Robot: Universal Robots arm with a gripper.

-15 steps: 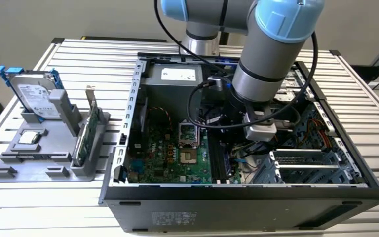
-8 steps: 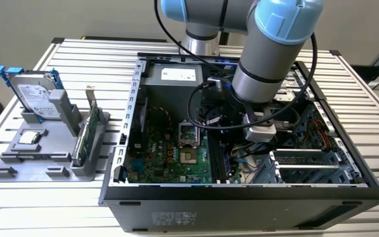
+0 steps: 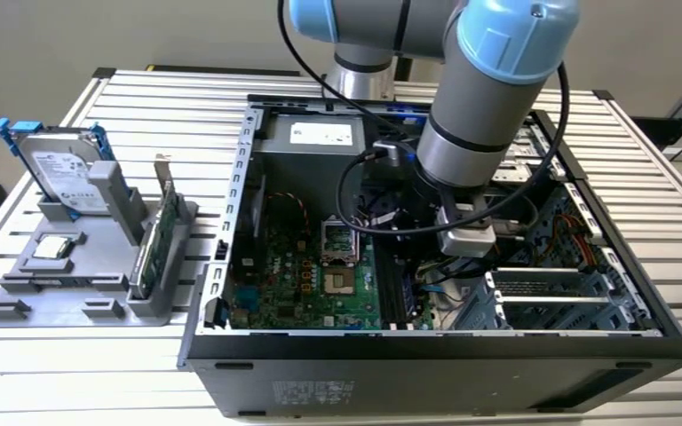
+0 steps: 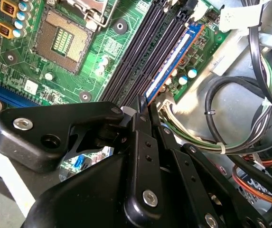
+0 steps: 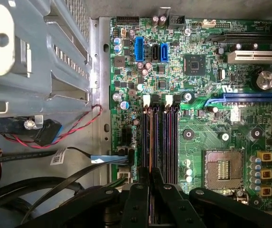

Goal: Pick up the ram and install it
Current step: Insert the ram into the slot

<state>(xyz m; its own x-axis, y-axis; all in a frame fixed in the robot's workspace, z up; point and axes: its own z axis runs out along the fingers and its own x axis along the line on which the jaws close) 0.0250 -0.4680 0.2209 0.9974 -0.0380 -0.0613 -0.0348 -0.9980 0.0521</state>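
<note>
Ram (image 4: 173, 59) sits edge-down in the outermost of 4 memory slots (image 4: 140, 52), running straight out from the jaws. Jaws pressed nearly together, pinching the stick's near end. Gripper (image 4: 144, 108) is low over the motherboard (image 5: 207, 71), inside the open computer case (image 3: 217, 293). Processor socket (image 5: 222, 166) sits beside the jaws, cable bundle (image 4: 240, 118) on the other side.

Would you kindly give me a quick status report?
Gripper down inside the computer case. Blue ram sits in the outermost memory slot, gripper at its end. Cables close beside.
</note>
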